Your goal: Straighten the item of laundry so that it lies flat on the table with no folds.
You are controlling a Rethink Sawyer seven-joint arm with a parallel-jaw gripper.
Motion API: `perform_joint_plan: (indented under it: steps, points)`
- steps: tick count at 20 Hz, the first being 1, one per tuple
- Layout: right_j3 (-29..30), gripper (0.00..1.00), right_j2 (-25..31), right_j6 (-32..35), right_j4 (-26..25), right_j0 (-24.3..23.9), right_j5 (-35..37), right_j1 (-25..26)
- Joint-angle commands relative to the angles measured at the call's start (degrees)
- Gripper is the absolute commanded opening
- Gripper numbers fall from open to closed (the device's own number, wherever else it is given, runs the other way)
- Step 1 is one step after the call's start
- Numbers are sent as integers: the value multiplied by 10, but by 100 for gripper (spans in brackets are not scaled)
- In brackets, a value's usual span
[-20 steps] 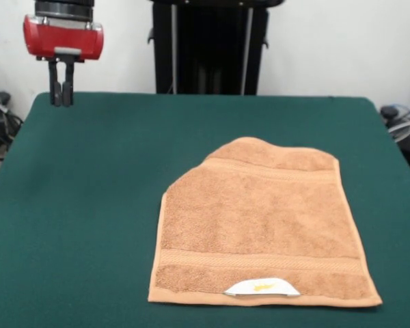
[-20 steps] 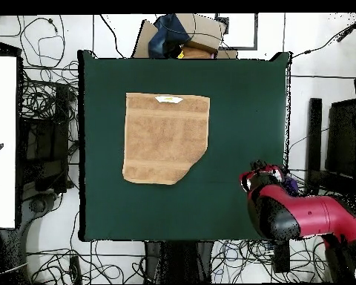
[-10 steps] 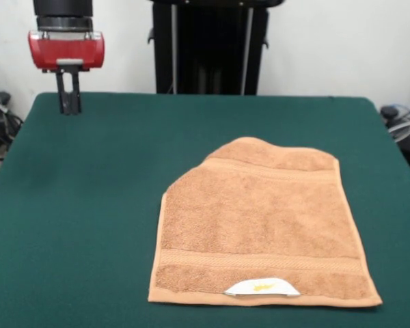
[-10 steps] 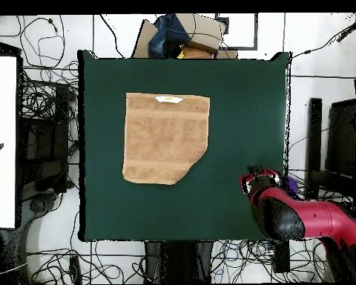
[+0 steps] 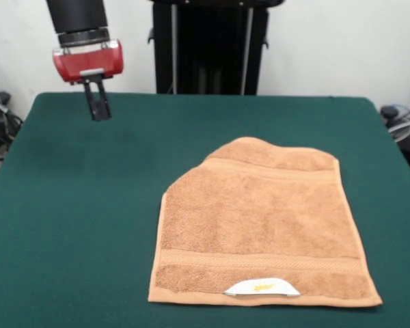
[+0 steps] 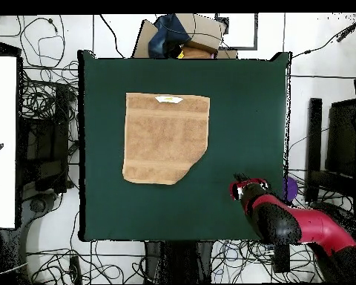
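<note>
The item of laundry (image 5: 260,225) (image 6: 166,137) is a tan terry towel spread on the green table (image 5: 82,205) (image 6: 240,104). Its far left corner in the front view is tucked under, leaving a slanted edge there. A white label with a yellow mark sits at its near edge. My gripper (image 5: 98,111) (image 6: 237,183) hangs above the table's far left part in the front view, well away from the towel. Its two thin black fingers sit close together and hold nothing.
Cables and equipment surround the table on the floor in the overhead view. A cardboard box with dark cloth (image 6: 182,35) sits just beyond the table's top edge there. A white panel (image 6: 1,141) stands at the left.
The gripper has moved in over the table toward the towel and tilted a little. The towel has not moved.
</note>
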Motion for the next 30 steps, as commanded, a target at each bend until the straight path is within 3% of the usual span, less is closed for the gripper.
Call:
perform_joint_plan:
  steps: [1,4,8,15,18,23,30]
  points:
    - [46,0,46,55,11,-8,-53,73]
    - [45,0,17,51,-27,17,-82,38]
    - [47,0,16,45,-37,38,-97,-10]
    - [37,0,19,80,28,80,-95,-81]
    - [24,0,-6,89,35,112,-97,-102]
    - [-8,0,-127,119,14,201,-179,-101]
    - [-42,0,-280,78,15,328,-295,-53]
